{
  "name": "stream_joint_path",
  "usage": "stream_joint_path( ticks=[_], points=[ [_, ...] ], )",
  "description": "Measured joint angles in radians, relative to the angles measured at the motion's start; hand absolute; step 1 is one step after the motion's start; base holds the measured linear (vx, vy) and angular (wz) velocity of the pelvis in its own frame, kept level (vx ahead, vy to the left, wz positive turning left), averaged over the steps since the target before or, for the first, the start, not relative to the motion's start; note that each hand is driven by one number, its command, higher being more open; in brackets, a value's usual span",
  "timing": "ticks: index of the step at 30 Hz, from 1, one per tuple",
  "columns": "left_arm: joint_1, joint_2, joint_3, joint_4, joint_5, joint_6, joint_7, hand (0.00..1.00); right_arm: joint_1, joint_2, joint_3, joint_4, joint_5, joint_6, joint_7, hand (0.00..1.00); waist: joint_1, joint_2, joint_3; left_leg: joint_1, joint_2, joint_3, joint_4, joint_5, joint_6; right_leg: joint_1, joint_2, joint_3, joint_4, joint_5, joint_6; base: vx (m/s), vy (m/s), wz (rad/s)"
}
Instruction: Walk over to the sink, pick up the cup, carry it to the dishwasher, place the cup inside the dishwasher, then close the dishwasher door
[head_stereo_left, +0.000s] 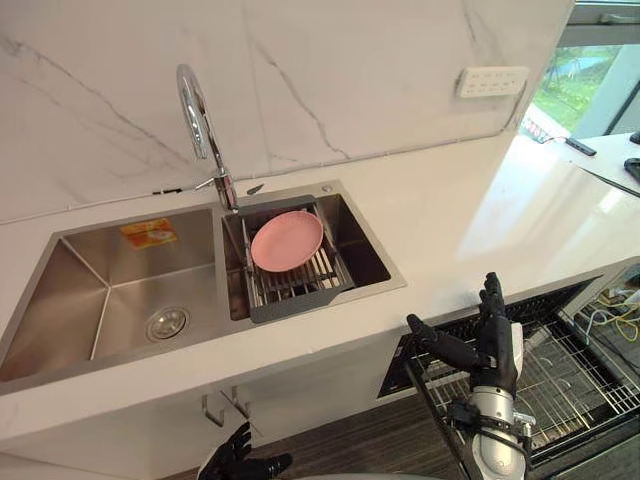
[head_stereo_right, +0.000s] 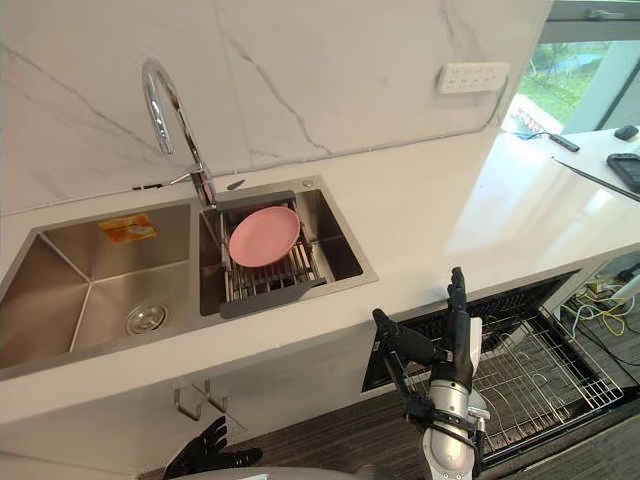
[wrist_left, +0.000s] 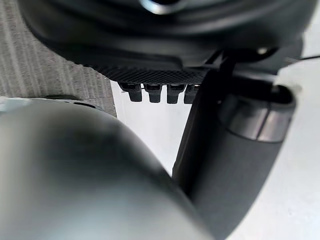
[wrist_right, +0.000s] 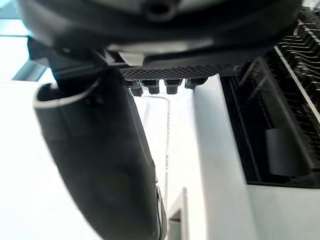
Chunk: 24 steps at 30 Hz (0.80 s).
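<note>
Left eye view: the sink (head_stereo_left: 95, 275) has a pink plate (head_stereo_left: 287, 240) on a drain rack (head_stereo_left: 300, 290) in its right basin, where the cup should be. The right hand (head_stereo_left: 490, 345) is raised with fingers straight and thumb spread, empty, over the open dishwasher's rack (head_stereo_left: 575, 385). The left hand (head_stereo_left: 238, 460) hangs low, relaxed and empty.

Right wrist view: straight fingers (wrist_right: 160, 86), nothing held.

With a plate in place of the cup, a grasp may take the wrong thing. The raised hand could also snag the rack wires.

Pink plate (head_stereo_left: 287, 240); silver sink (head_stereo_left: 80, 290); wht grey-veined wall (head_stereo_left: 350, 70); orange tag (head_stereo_left: 148, 233), maybe.
</note>
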Motion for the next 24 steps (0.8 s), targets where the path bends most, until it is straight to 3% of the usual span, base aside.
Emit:
stream_joint_path(
  ticks=[7,15,17,20,24],
  points=[
    [0.0,0.021,-0.054,-0.006,-0.01,-0.005,0.0,1.0,0.0,-0.002,-0.005,-0.136,-0.154,-0.084,-0.044,1.0,-0.006,-0.009,0.004,-0.005,0.001,0.029,-0.002,-0.014,-0.001,-0.051,-0.002,0.041,0.035,-0.024,-0.004,-0.03,0.005,-0.15],
    [-0.002,0.028,-0.074,-0.009,-0.052,-0.005,0.001,1.0,-0.01,-0.007,0.018,-0.158,-0.149,-0.108,0.071,1.0,0.004,-0.015,0.008,-0.019,-0.003,0.026,0.045,-0.033,0.006,-0.044,-0.014,0.038,0.048,-0.019,0.004,0.03,0.009,0.01],
    [-0.001,0.031,-0.073,-0.009,-0.069,-0.006,0.001,1.0,-0.022,-0.007,0.033,-0.157,-0.136,-0.107,0.099,1.0,0.007,-0.022,0.013,-0.03,-0.006,0.019,0.075,-0.05,0.008,-0.043,-0.021,0.027,0.064,-0.031,0.007,0.04,0.005,0.13],
    [-0.002,0.046,-0.053,-0.018,-0.074,-0.005,0.002,1.0,-0.054,-0.006,0.043,-0.144,-0.099,-0.106,0.14,1.0,0.012,-0.055,0.032,-0.058,-0.021,-0.006,0.168,-0.111,0.014,-0.045,-0.052,0.002,0.135,-0.083,0.012,0.0,0.021,0.28],
    [0.012,0.04,0.002,-0.018,-0.079,0.006,0.024,1.0,-0.121,-0.036,0.079,-0.082,-0.071,-0.105,0.188,1.0,0.035,-0.079,0.05,-0.107,-0.02,-0.041,0.298,-0.176,0.019,-0.039,-0.064,-0.017,0.182,-0.112,-0.001,0.0,0.046,0.19]
  ],
)
